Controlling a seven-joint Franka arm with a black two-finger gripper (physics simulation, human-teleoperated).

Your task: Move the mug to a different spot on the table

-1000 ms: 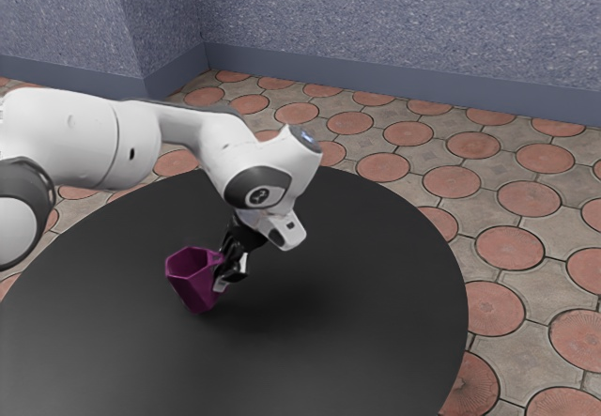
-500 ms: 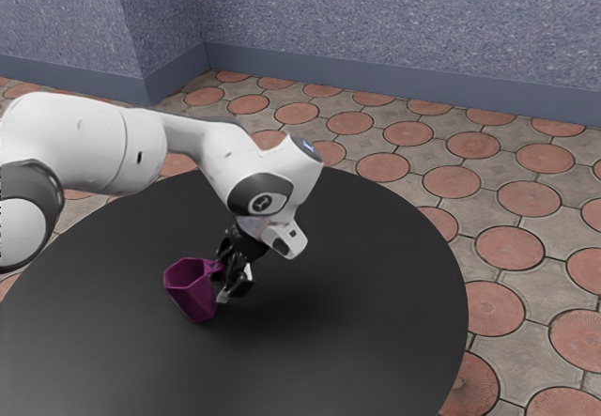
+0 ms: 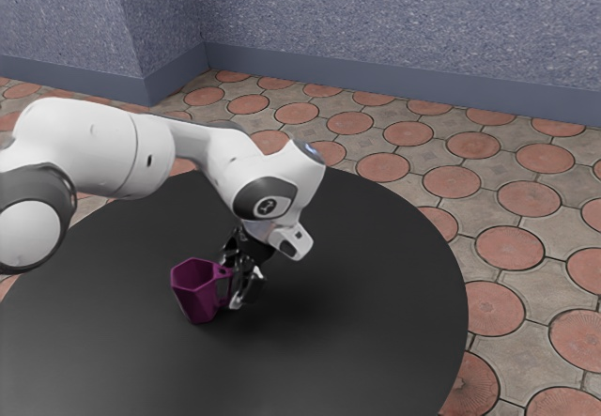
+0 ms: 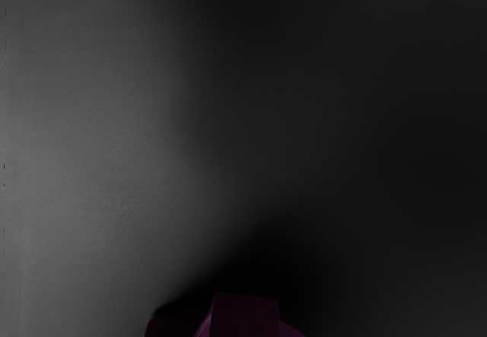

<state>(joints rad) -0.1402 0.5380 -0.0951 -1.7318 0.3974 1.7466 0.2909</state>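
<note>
placement looks to be the step in hand. the mug (image 3: 195, 290) stands upright on the exterior view's left part of the round black counter (image 3: 376, 275), well in from the edge. its base is at the surface or just above it, and we cannot tell which. the tool (image 3: 238, 283) is low beside the mug, on the exterior view's right of it, and we read it as grasping the mug at the handle side, though the grip is small and partly hidden there. in the wrist view a purple part of the mug (image 4: 237, 318) sits just under the hand, with bare counter beyond it. we judge the carry to be about done, with the release not yet made. the next move calls for settling the base flat on the counter if any gap is left, keeping the mug level. after that, let go gently and lift straight up, clear of the handle. the mug narrows toward its base, so a sideways brush on the way out could tip it.
</note>
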